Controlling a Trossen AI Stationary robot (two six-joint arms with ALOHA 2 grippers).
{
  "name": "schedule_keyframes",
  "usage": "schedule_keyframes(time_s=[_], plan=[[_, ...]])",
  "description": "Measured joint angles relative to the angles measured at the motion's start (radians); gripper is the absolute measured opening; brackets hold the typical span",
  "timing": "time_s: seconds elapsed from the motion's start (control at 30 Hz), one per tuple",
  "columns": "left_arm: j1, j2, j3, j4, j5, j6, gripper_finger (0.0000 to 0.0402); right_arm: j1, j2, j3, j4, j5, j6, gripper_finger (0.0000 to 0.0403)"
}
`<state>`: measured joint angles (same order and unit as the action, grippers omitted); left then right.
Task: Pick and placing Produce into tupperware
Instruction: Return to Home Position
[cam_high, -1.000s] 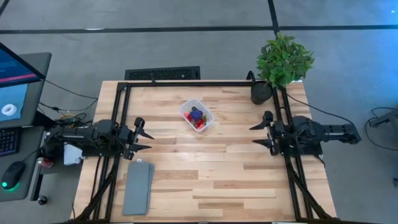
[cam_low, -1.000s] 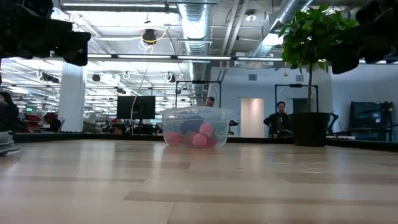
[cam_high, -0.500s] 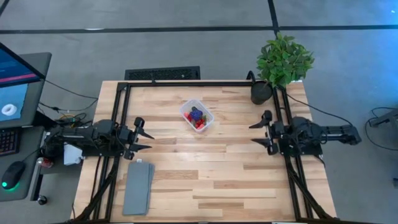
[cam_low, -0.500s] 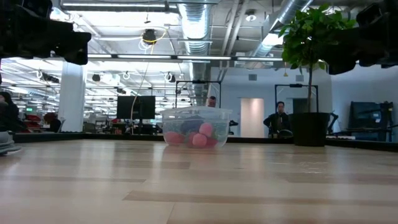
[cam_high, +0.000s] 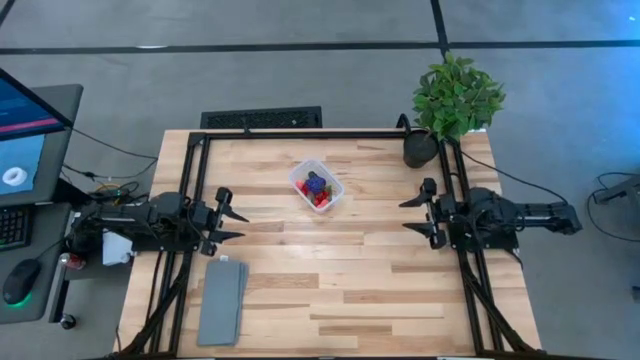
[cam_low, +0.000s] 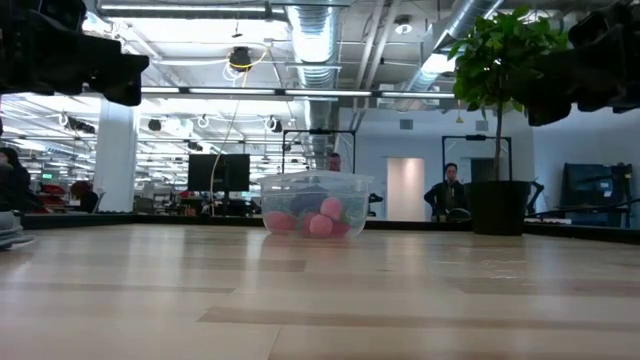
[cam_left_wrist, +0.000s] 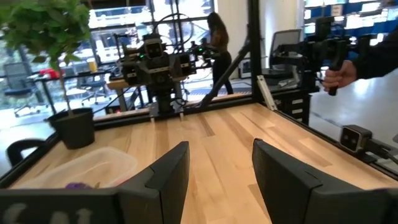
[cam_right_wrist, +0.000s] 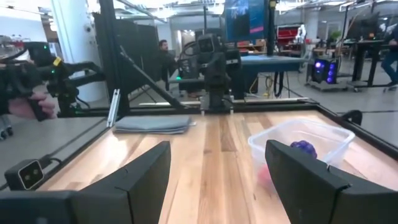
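produce (cam_high: 317, 190) lies all together inside the tupperware (cam_high: 329, 176). from above i see purple pieces over red ones, and in the low view pink and red rounds sit against its clear wall. the tupperware stands on the far half of the table (cam_high: 350, 290), between my two arms and a little nearer the left one. my left gripper (cam_high: 244, 227) hangs over the table's left side, its fingers spread apart and holding nothing, pointing inward across the wood. my right gripper (cam_high: 404, 216) hangs over the right side the same way, fingers apart and empty, facing the left one. both are well apart from the tupperware. a potted plant (cam_high: 455, 95) stands at the far right corner. a grey slab (cam_high: 222, 300) lies flat near the front left, just beside my left arm.
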<state>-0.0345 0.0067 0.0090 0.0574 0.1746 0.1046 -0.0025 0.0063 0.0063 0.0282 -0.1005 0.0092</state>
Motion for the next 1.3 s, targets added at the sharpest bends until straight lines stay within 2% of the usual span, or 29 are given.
schedule_keyframes(time_s=[0.2,1.3], plan=[[0.000,0.000,0.000,-0.007,-0.049,-0.018,0.0167,0.000,0.000,0.000,-0.003,0.020,-0.008,0.0286],[0.000,0.000,0.000,-0.007,-0.051,-0.029,0.0167,0.001,0.000,-0.001,-0.004,0.020,-0.009,0.0286]])
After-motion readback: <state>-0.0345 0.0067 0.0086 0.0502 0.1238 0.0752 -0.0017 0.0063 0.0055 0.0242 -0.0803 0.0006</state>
